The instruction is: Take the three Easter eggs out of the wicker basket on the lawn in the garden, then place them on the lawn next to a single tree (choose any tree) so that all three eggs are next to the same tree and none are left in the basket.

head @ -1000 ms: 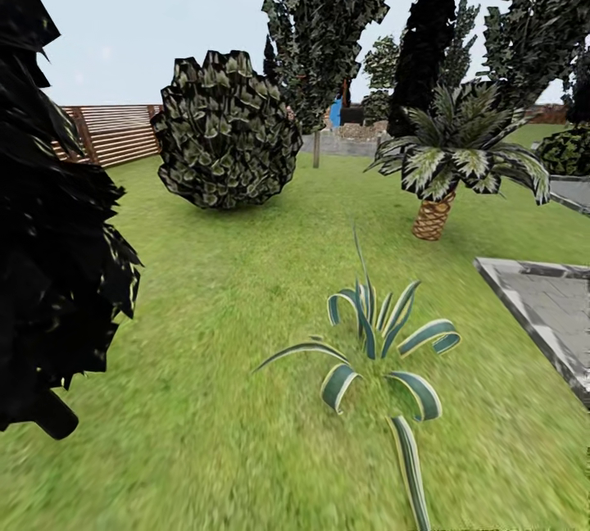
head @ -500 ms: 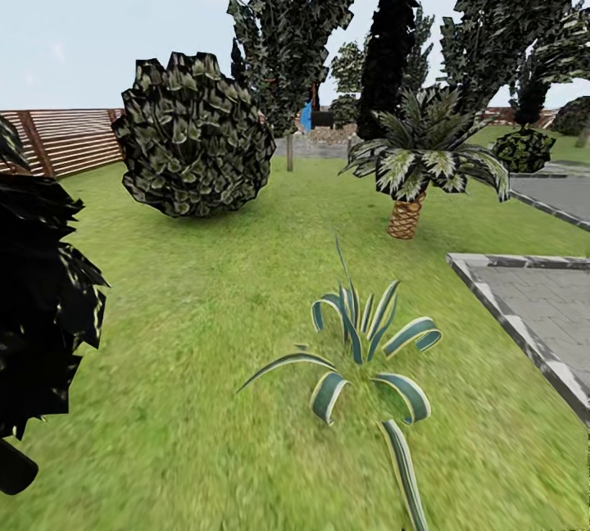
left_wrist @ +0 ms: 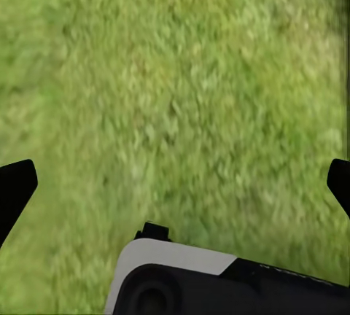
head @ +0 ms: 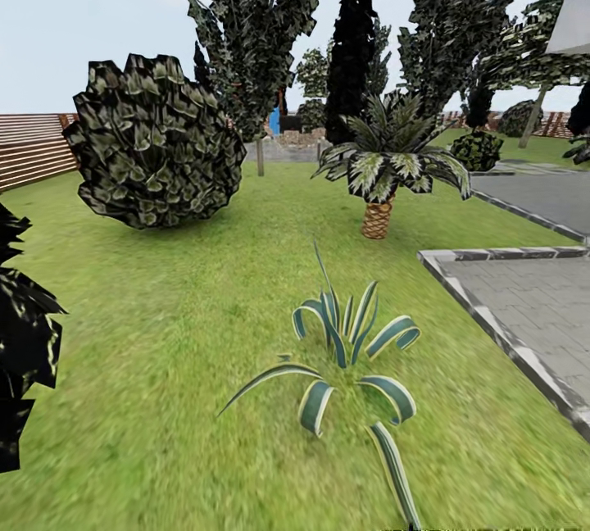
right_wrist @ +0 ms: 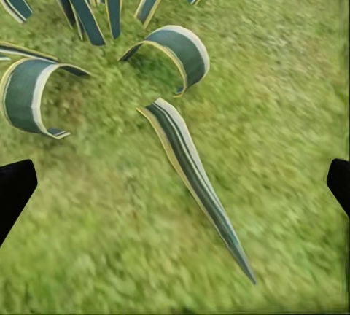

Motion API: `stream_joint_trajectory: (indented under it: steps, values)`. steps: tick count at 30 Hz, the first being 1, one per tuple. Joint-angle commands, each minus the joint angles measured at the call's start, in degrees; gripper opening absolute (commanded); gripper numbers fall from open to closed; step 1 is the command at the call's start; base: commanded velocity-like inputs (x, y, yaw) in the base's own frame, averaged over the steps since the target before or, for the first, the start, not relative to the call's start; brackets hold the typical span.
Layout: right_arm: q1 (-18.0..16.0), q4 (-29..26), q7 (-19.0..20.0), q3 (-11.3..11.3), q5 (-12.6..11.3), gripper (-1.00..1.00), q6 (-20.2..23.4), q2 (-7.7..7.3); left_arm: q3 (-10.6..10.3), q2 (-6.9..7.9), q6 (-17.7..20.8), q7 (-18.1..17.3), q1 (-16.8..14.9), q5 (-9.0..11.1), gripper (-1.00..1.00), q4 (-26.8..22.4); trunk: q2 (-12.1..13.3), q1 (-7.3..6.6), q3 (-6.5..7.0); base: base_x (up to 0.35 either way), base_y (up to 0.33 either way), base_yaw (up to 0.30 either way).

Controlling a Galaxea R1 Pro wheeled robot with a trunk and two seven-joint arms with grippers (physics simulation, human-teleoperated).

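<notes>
With both claws spread over the green lawn and no basket seen, I risked rolling into the striped blue-green spiky plant at twelve o'clock.

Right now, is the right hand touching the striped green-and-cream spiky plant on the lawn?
Apart. The right wrist view shows the right hand open, its fingertips at the picture's edges, with grass between them and the striped plant's long leaf.

Ahead of you a striped agave sits low, a round bush beyond on the left, a small palm past it, grey paving on the right.
</notes>
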Motion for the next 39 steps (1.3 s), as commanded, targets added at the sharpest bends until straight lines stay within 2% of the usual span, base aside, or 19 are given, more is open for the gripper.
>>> stream_joint_trajectory:
  steps: [1, 7, 12, 14, 22, 27, 39]
  values:
    - [-0.1, 0.0, -0.2, 0.3, -0.5, 1.0, -0.1, -0.12, 0.1, -0.01, -0.1, 0.0, 0.0, 0.1, 1.0, 0.0, -0.1, 0.04, -0.07, 0.006, 0.005, -0.244]
    - [-0.1, 0.1, -0.3, 0.0, -0.9, 1.0, -0.1, -0.77, 0.0, -0.06, -0.1, 0.0, 0.0, 0.1, 1.0, 0.0, -0.1, 0.04, 0.27, 0.002, 0.022, -0.244]
    - [-0.1, 0.1, -0.3, -3.7, -0.9, 1.0, -0.1, -1.24, -0.1, -0.07, -0.2, 0.0, 0.0, 0.1, 1.0, 0.0, -0.1, 0.04, 0.56, 0.0, 0.221, -0.244]
    - [-0.1, 0.0, -0.3, -4.6, -0.9, 1.0, -0.1, -1.36, -0.1, -0.08, -0.2, 0.0, 0.0, 0.1, 1.0, 0.0, -0.1, 0.04, 0.67, 0.0, 0.288, -0.244]
    - [-0.1, 0.1, -0.3, -6.7, -1.0, 1.0, -0.1, -2.02, -0.3, -0.03, -0.2, 0.0, 0.0, -0.1, 1.0, 0.0, -0.1, 0.04, 1.13, 0.0, 0.296, -0.244]
    - [-0.1, 0.1, -0.3, -8.5, -1.0, 1.0, -0.1, -2.09, -0.3, 0.05, -0.2, -0.1, 0.0, 0.0, 1.0, 0.0, -0.1, 0.04, 1.42, 0.0, 0.121, -0.244]
    - [-0.1, 0.1, -0.3, -9.0, -1.0, 1.0, -0.1, -2.1, -0.3, 0.08, -0.2, -0.1, 0.0, 0.0, 1.0, 0.0, -0.1, 0.04, 2.01, 0.0, 0.006, -0.236]
